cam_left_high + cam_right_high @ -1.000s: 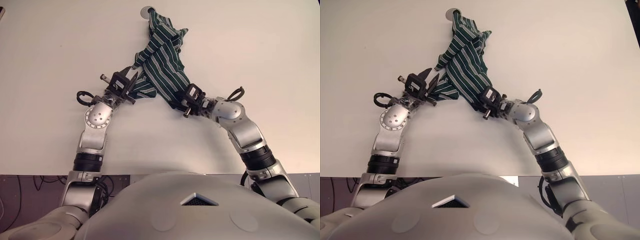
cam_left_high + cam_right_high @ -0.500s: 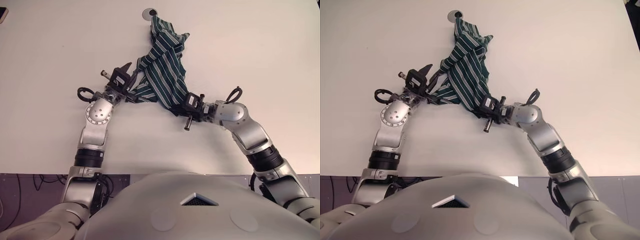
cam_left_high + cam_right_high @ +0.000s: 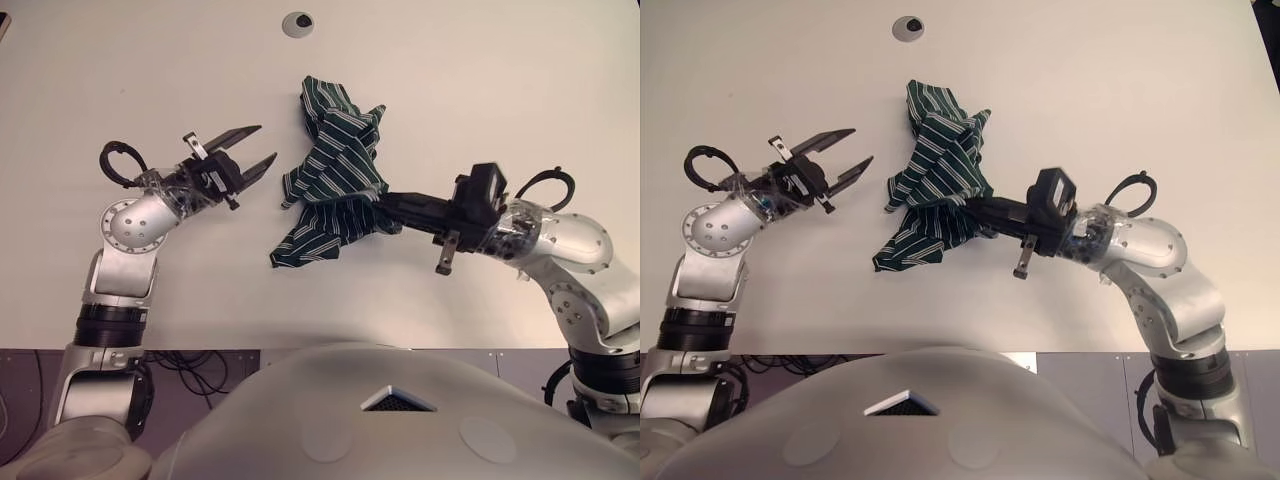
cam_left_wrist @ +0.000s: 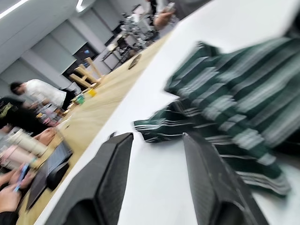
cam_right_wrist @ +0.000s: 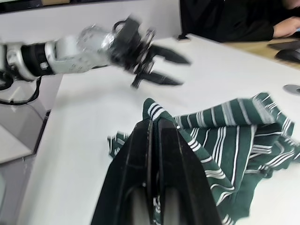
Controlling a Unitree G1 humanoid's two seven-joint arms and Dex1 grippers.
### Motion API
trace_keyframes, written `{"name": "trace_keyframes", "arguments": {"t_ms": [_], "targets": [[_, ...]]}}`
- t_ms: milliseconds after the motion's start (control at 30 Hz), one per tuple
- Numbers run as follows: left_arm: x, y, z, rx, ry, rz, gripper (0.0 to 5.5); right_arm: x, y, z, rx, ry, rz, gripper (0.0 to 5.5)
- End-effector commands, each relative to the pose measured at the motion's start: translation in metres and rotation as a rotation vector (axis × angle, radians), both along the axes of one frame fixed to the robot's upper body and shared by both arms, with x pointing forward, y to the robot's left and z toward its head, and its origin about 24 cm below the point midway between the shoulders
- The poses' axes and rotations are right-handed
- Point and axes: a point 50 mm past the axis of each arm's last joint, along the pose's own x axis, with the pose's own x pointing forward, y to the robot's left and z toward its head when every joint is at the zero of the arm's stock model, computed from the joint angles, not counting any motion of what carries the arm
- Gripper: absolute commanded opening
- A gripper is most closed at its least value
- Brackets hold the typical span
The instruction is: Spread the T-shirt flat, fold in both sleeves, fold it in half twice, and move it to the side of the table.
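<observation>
My right tool (image 3: 388, 207) clamps the crumpled green striped T-shirt (image 3: 338, 170); I'd close the left tool (image 3: 262, 146), jaws apart, on its nearest edge.

Head views: bright, even light from above on the white matte table top (image 3: 480, 90) — no glare on it, only a soft, thin shadow hugging the crumpled dark-green, white-striped T-shirt (image 3: 335, 185). Left wrist view: ceiling strip lights (image 4: 14, 7) glow overhead; the T-shirt is smeared w/ motion blur, the room behind is hazy, and the black fingers (image 4: 112, 178) of the left gripper (image 4: 157, 136), close to the lens, look soft. Right wrist view: the left gripper is streaked by blur — the right gripper (image 5: 153, 123) is out of focus in the fgd.
</observation>
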Motion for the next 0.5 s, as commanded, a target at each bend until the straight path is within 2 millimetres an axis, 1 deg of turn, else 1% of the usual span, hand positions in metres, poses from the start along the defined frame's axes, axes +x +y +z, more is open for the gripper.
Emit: {"name": "trace_keyframes", "arguments": {"t_ms": [33,133,267,367,500], "targets": [[-0.013,-0.002,-0.002,0.070,0.049,-0.094,1.90,0.005,-0.001,0.016,0.062,-0.020,-0.019,0.00],[-0.012,-0.015,-0.007,0.067,0.062,-0.141,1.90,0.008,-0.001,0.026,0.109,-0.030,-0.035,0.00],[-0.011,-0.032,-0.014,0.045,0.084,-0.182,1.90,0.011,-0.001,0.031,0.126,-0.035,-0.044,0.00],[-0.012,-0.041,-0.019,0.042,0.094,-0.208,1.90,0.013,-0.002,0.036,0.143,-0.041,-0.054,0.00],[-0.013,-0.049,-0.020,0.021,0.103,-0.232,1.90,0.013,-0.003,0.040,0.146,-0.044,-0.057,0.00]]}}
